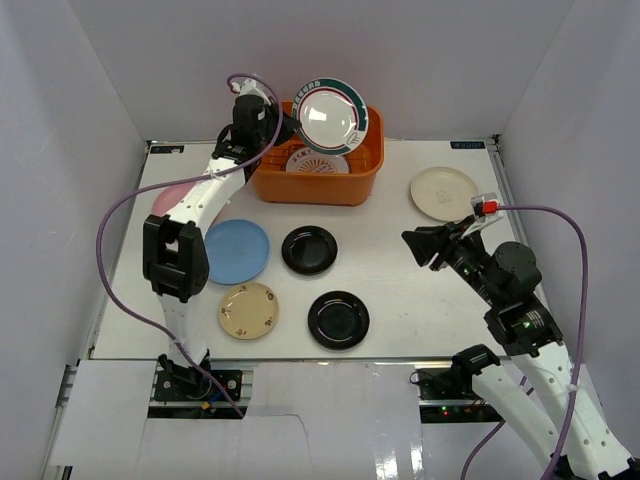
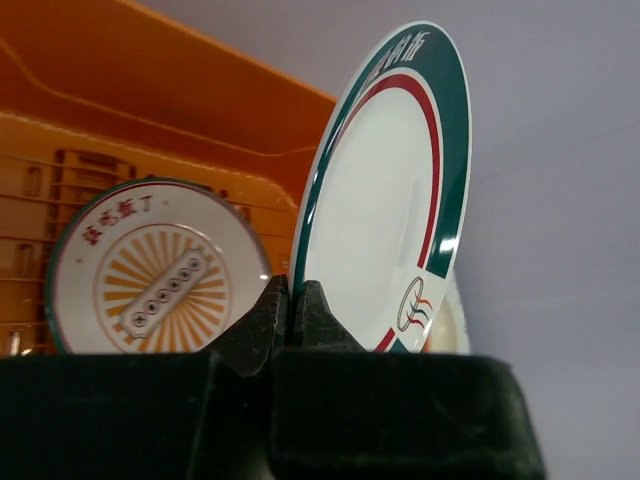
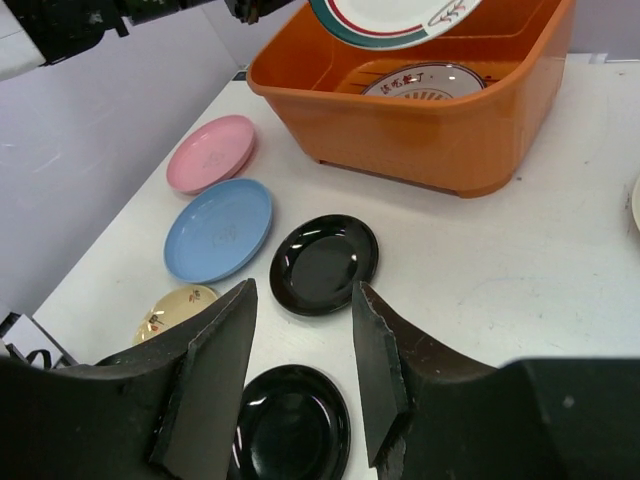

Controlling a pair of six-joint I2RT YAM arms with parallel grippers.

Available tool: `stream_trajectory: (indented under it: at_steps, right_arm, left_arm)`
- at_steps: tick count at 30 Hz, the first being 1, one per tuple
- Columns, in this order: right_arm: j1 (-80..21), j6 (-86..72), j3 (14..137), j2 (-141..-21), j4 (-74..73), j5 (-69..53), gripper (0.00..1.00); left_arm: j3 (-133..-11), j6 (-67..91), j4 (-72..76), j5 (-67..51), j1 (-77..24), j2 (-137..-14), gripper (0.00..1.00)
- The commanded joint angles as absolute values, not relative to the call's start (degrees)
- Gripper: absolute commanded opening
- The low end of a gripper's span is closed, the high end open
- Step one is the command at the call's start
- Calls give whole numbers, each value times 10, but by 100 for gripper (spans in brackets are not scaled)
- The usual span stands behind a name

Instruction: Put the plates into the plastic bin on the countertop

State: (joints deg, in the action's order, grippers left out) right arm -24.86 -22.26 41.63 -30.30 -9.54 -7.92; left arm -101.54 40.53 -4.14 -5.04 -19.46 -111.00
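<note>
My left gripper (image 2: 290,300) is pinched tight on the left rim of the green-rimmed plate (image 2: 385,200). The plate is tilted up to the right of the fingers, over the orange bin (image 2: 150,90). Beyond the fingertips, below them, the sunburst plate (image 2: 155,275) lies inside the bin. My right gripper (image 3: 302,300) hangs with jaws parted, gripping nothing. One black plate (image 3: 325,262) lies on the countertop (image 3: 520,270) some way ahead of its fingers, and a second black plate (image 3: 292,425) lies near the first.
</note>
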Motion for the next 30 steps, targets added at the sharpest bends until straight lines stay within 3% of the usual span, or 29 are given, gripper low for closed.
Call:
stream_trajectory:
  at_steps: [1, 14, 15, 19, 30]
  right_arm:
    - [-248, -220, 405, -311, -45, -81, 49]
    - [-248, -214, 370, -352, -13, -51, 49]
    - [-248, -217, 361, -352, -7, -45, 49]
    - [-249, -224, 346, -355, -7, -30, 49]
    - [-248, -236, 323, -388, 29, 60, 50]
  left_arm:
    - [-1070, 401, -76, -40, -182, -1129, 0]
    - [-1108, 382, -112, -43, -172, -1231, 2]
    - [-1117, 382, -119, -47, -172, -1244, 6]
    - [-1124, 375, -129, -49, -172, -1256, 37]
    - [-1129, 338, -131, -31, -172, -1204, 92]
